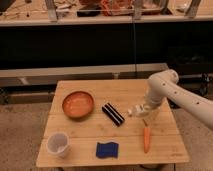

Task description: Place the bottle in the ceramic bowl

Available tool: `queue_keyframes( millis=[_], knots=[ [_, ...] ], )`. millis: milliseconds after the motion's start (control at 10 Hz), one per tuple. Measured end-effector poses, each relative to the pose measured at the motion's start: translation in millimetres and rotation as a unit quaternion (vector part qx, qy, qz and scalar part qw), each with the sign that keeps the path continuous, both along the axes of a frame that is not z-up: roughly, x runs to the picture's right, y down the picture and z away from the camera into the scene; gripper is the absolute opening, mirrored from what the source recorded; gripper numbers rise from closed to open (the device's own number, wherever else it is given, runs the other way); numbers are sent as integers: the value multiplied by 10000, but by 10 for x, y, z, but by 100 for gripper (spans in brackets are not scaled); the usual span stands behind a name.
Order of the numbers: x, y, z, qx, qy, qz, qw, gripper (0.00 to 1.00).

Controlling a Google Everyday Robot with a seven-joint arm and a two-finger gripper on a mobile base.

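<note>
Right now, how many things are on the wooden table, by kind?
Dishes: 2, round orange-brown ceramic bowl, white translucent plastic cup
Small white plastic bottle: 1, claw beside it at right
Black striped rectangular bar: 1
Orange carrot: 1
Blue sponge: 1
Total: 6

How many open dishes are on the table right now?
2. The ceramic bowl sits rear left in view; the white cup stands front left. The gripper, open, is at the bottle, right of centre. None looks hidden.

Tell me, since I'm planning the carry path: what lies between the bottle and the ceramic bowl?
Camera view: the black striped bar lies between bottle and ceramic bowl; the gripper is at the bottle.
</note>
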State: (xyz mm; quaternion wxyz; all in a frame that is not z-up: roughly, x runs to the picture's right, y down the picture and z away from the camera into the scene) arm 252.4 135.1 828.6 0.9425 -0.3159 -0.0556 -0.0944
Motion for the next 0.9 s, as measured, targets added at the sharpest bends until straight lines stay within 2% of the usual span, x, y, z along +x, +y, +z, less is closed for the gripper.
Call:
queue_keyframes(
  millis=[400,900],
  knots=[
    [47,169,251,-65,-115,-15,9999,80],
    [153,180,324,-77,-225,54,9997,80]
  ],
)
